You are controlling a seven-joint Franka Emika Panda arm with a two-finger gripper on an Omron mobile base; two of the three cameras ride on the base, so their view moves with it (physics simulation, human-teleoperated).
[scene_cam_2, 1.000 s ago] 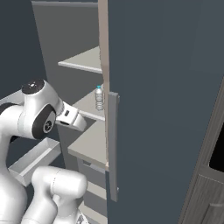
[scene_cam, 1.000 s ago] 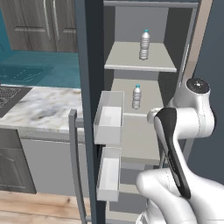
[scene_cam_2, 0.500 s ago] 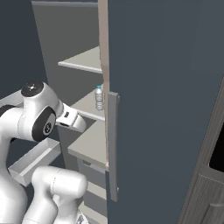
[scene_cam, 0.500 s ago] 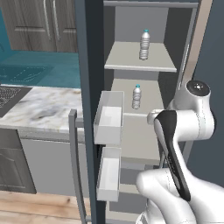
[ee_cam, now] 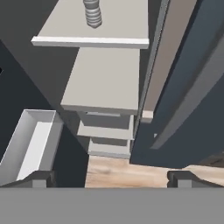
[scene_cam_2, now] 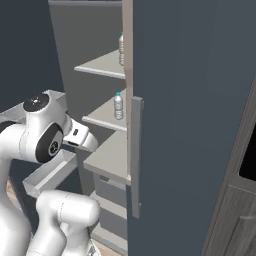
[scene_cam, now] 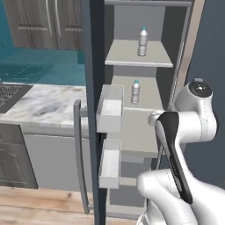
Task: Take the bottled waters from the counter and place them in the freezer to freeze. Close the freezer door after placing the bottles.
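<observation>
Dark finger tips of the two-finger pincer (ee_cam: 112,177) are standing spread wide and empty, facing the pale grey shelves of the dark blue-grey freezer (scene_cam: 140,127). Both clear ribbed water bottles (scene_cam: 136,92) (scene_cam: 143,41) are sitting upright inside; seemingly the open slate freezer door (scene_cam: 93,110) is awaiting closing.
</observation>
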